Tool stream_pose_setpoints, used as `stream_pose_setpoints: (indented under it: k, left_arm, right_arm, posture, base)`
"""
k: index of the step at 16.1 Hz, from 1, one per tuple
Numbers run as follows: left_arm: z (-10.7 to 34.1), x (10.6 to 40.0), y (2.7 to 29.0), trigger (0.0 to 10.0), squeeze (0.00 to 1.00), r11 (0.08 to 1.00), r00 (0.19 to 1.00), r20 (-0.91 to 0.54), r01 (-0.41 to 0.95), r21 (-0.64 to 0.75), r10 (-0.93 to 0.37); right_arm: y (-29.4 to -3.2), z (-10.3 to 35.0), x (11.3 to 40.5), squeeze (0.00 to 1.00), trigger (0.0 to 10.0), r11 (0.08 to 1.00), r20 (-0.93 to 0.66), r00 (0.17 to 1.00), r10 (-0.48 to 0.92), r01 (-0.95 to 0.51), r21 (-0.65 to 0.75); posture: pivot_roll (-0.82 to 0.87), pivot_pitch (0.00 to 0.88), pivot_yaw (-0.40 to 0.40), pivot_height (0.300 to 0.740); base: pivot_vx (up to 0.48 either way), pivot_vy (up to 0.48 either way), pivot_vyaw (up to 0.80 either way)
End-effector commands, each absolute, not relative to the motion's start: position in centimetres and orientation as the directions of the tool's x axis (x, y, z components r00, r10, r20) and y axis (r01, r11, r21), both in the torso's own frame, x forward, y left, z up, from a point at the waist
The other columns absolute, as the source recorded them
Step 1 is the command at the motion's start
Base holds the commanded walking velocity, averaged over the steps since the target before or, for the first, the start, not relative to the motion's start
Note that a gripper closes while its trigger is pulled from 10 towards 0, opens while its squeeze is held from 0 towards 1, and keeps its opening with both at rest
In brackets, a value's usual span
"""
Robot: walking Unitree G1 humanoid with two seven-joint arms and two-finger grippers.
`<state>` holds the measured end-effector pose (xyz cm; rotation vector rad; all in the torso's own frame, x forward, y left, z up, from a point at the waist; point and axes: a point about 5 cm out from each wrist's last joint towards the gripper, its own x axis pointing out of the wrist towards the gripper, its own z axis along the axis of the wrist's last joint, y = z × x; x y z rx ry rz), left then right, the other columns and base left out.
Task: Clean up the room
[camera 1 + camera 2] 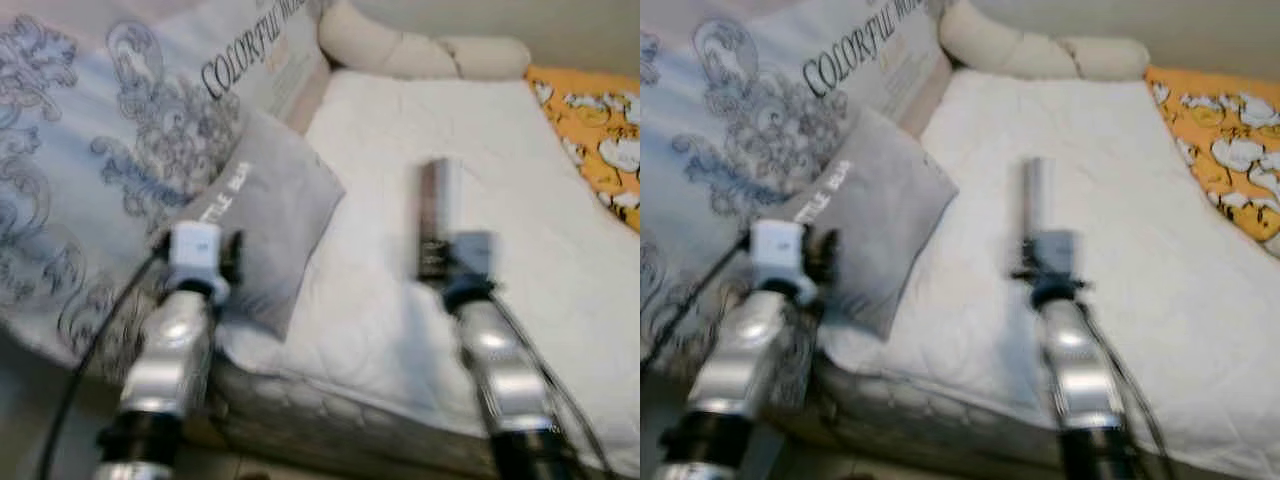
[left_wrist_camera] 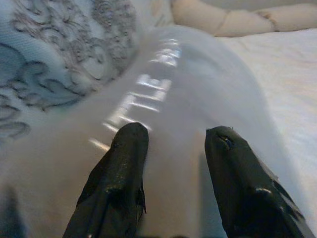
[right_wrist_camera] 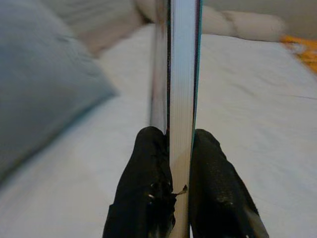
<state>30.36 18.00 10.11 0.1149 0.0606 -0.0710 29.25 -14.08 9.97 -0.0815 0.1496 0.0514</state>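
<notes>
Both silver arms reach forward side by side, well apart. The left gripper (image 2: 173,148) is at the near left, its two black fingers (image 2: 121,168) spread apart with nothing between them. The right gripper (image 3: 173,148), further right and a little farther out, has its fingers (image 3: 146,168) pinched tight on a thin flat book (image 3: 182,74) held upright, edge-on.

Right gripper (image 3: 179,163) clamps a thin flat book-like object (image 3: 182,74) edge-on between both fingers (image 3: 143,193). White quilted mattress (image 3: 257,114) lies beyond the gripper; grey pillow (image 3: 44,89) sits to one side
</notes>
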Motion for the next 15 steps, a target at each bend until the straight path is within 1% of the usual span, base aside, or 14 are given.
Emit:
stream_pose_setpoints:
  k: [1, 3, 6, 8, 9, 10, 11, 12, 13, 15]
  left_arm:
    - [10.8, 30.5, 17.2, 10.0, 0.00, 0.987, 0.994, -0.039, 0.108, 0.121, -0.104]
    - [11.2, 30.1, 16.8, 10.0, 0.00, 0.977, 0.991, -0.038, 0.132, 0.168, -0.128]
    - [11.5, 29.7, 16.2, 10.0, 0.00, 0.966, 0.985, -0.034, 0.174, 0.190, -0.170]
    - [12.0, 29.5, 15.5, 10.0, 0.00, 0.952, 0.975, -0.023, 0.221, 0.212, -0.221]
    - [12.4, 29.4, 15.4, 10.0, 0.00, 0.942, 0.967, -0.017, 0.251, 0.225, -0.253]
    - [12.5, 29.4, 15.4, 10.0, 0.00, 0.940, 0.967, -0.016, 0.253, 0.229, -0.256]
    - [13.2, 29.5, 15.6, 10.0, 0.00, 0.933, 0.962, -0.020, 0.269, 0.238, -0.272]
    - [13.4, 29.5, 15.6, 10.0, 0.00, 0.931, 0.960, -0.021, 0.276, 0.240, -0.279]
    - [13.7, 29.4, 15.7, 10.0, 0.00, 0.920, 0.951, -0.033, 0.305, 0.245, -0.306]
    - [14.3, 29.1, 15.9, 10.0, 0.00, 0.886, 0.912, -0.079, 0.410, 0.217, -0.403]
  right_arm:
    - [-15.3, 11.5, 29.5, 0.00, 10.0, 0.995, -0.083, 0.996, 0.011, -0.019, -0.103]
    - [-15.8, 11.2, 28.9, 0.00, 10.0, 0.997, -0.096, 0.995, -0.011, 0.004, -0.077]
    - [-16.5, 10.9, 28.8, 0.00, 10.0, 0.999, -0.121, 0.991, -0.051, 0.050, -0.017]
    - [-16.5, 11.0, 29.4, 0.00, 10.0, 0.998, -0.152, 0.988, -0.032, 0.040, 0.050]
    - [-16.2, 11.0, 30.0, 0.00, 10.0, 0.987, -0.197, 0.980, 0.012, 0.020, 0.162]
    - [-16.1, 11.0, 30.1, 0.00, 10.0, 0.979, -0.208, 0.978, 0.024, 0.018, 0.202]
    - [-15.7, 10.9, 31.4, 0.00, 10.0, 0.954, -0.270, 0.958, 0.098, -0.013, 0.300]
    - [-15.6, 10.9, 31.7, 0.00, 10.0, 0.950, -0.282, 0.952, 0.118, -0.026, 0.310]
    - [-15.2, 10.7, 32.3, 0.00, 10.0, 0.939, -0.324, 0.930, 0.172, -0.055, 0.341]
    - [-14.3, 10.7, 34.0, 0.00, 10.0, 0.868, -0.376, 0.871, 0.317, -0.107, 0.485]
  posture:
    - [-0.03, 0.000, 0.014, 0.740]
    - [-0.03, 0.000, 0.014, 0.740]
    - [-0.03, 0.000, 0.013, 0.740]
    - [-0.02, 0.000, 0.006, 0.740]
    - [-0.01, 0.000, 0.005, 0.740]
    - [-0.01, 0.000, 0.005, 0.740]
    - [-0.01, 0.000, 0.005, 0.740]
    - [-0.01, 0.000, 0.005, 0.740]
    - [0.00, 0.000, 0.002, 0.740]
    - [0.03, 0.000, -0.019, 0.740]
  base:
    - [0.341, 0.000, 0.00]
    - [0.304, 0.000, 0.00]
    - [0.000, 0.000, 0.00]
    - [0.000, 0.000, 0.00]
    - [0.000, 0.000, 0.00]
    - [0.000, 0.000, 0.00]
    - [0.000, 0.000, 0.00]
    - [0.000, 0.000, 0.00]
    - [0.000, 0.000, 0.00]
    - [0.000, 0.000, 0.00]
